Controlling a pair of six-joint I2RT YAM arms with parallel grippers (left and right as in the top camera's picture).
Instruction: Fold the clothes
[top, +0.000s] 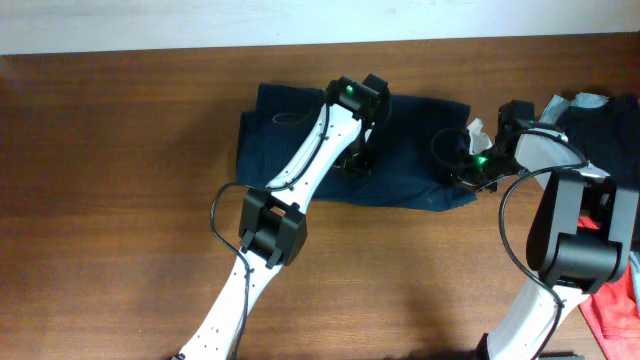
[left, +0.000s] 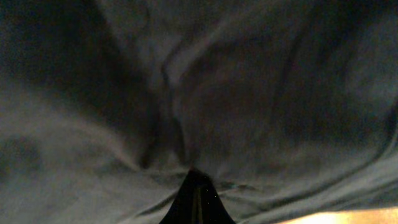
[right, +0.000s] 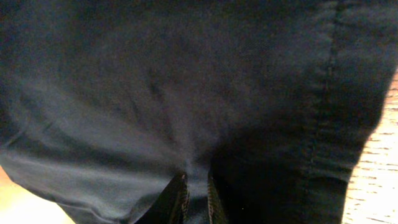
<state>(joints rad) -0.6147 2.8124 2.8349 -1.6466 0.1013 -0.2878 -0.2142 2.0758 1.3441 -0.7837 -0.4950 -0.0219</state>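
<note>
The clothes are a pair of dark navy shorts (top: 280, 140) lying spread on the wooden table (top: 120, 200), back centre. My left gripper (top: 357, 160) is down on the middle of the shorts. In the left wrist view its fingers (left: 196, 177) are pressed together, and creases in the navy cloth (left: 249, 93) run into their tip. My right gripper (top: 452, 165) is at the right end of the shorts. In the right wrist view it is slightly open around a fold of the dark fabric (right: 155, 93), which shows between the two fingers. A stitched hem (right: 323, 106) runs down the right side.
A heap of other garments lies at the right edge: a navy top (top: 605, 130), a pale grey-blue piece (top: 590, 99) and a red one (top: 615, 310). The back table edge (top: 150, 50) is near.
</note>
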